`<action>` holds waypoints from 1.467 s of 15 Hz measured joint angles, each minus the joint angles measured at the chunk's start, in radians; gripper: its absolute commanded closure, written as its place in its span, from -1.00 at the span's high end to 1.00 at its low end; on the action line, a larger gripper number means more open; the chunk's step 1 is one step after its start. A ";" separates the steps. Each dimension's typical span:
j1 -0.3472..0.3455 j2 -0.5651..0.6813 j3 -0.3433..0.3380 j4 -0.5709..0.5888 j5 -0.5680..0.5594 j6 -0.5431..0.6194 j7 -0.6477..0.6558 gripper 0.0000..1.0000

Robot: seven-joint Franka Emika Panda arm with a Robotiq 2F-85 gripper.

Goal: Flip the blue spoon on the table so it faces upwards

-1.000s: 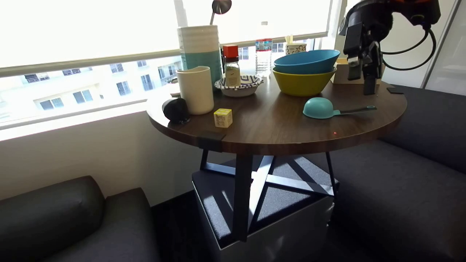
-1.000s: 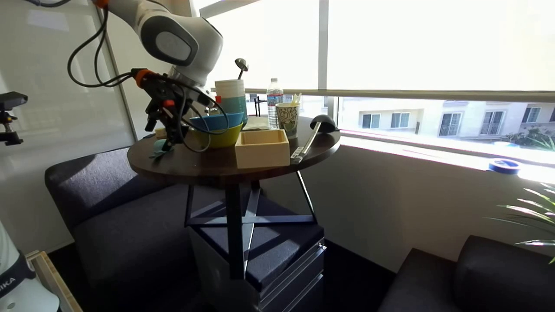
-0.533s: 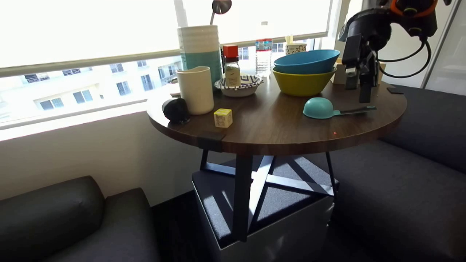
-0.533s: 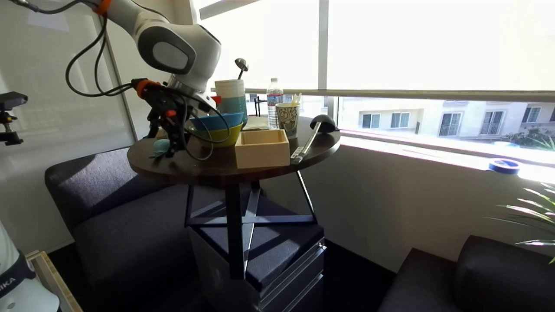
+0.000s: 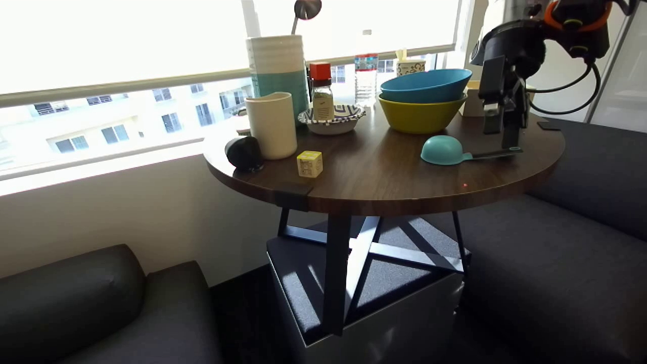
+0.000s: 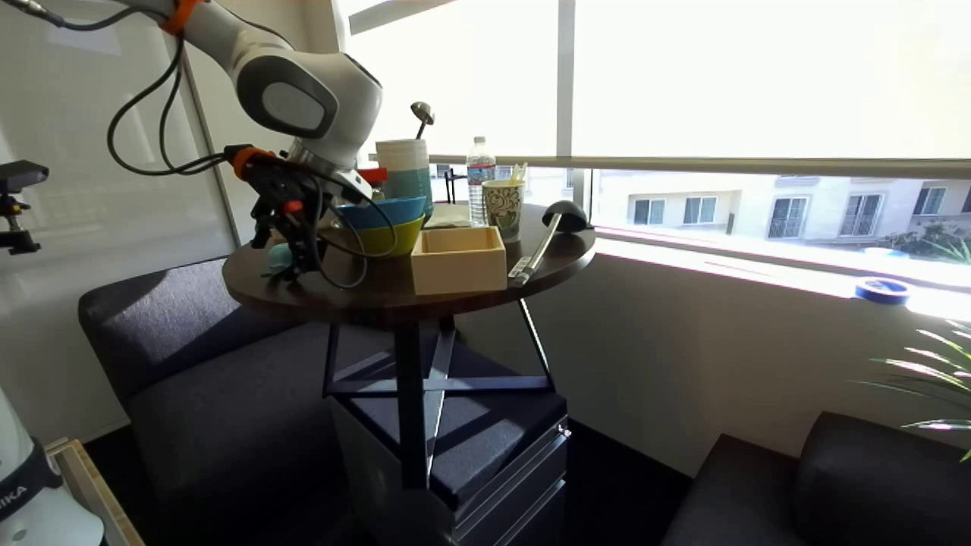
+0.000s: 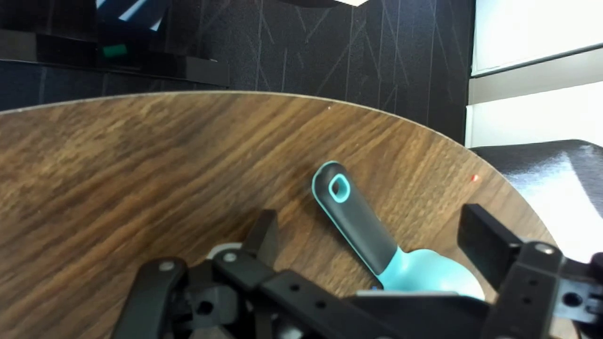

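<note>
The gripper (image 7: 371, 226) holds its two fingers (image 7: 485, 240) well apart, nothing clamped, presumably because the part to be taken has to fit between them with room to spare. In that gap lies the dark handle (image 7: 356, 221) of the blue spoon (image 7: 393, 261), slantwise rather than square to the fingers, with bare table (image 7: 188, 165) on either side of it. In an exterior view one finger reaches down by the handle's free end; whether it touches, the pictures don't settle.

The handle is the sensible part to pinch: slim, and a lever for turning the rest. Its slant probably means the fingers will nudge it round as they close, so the hold could twist.

From the gap the spoon runs back under the gripper, which hides part of its teal bowl (image 5: 442, 150). That bowl rests dome up beside the fingers, so the flip isn't done; the step looks like lining up the grasp.

Beyond the fingers stands a yellow bowl (image 5: 419, 117) with a blue bowl (image 5: 427, 87) tilted inside it, perhaps near enough for a wide swing to knock. The wooden box (image 6: 460, 265) sits past them too, while the yellow-topped cube (image 5: 310, 164) lies well apart, across the table.
</note>
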 measured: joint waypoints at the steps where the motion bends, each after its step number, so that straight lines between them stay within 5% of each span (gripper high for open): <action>1: 0.000 0.000 0.001 -0.002 0.000 0.000 0.000 1.00; 11: 0.003 0.000 0.014 -0.005 -0.003 -0.065 0.000 0.97; 12: 0.003 0.000 0.016 -0.006 -0.003 -0.070 0.000 0.60; 16: 0.003 0.000 0.019 -0.006 -0.003 -0.073 0.000 0.02; 22: 0.003 0.001 0.019 -0.006 -0.003 -0.073 0.000 -0.39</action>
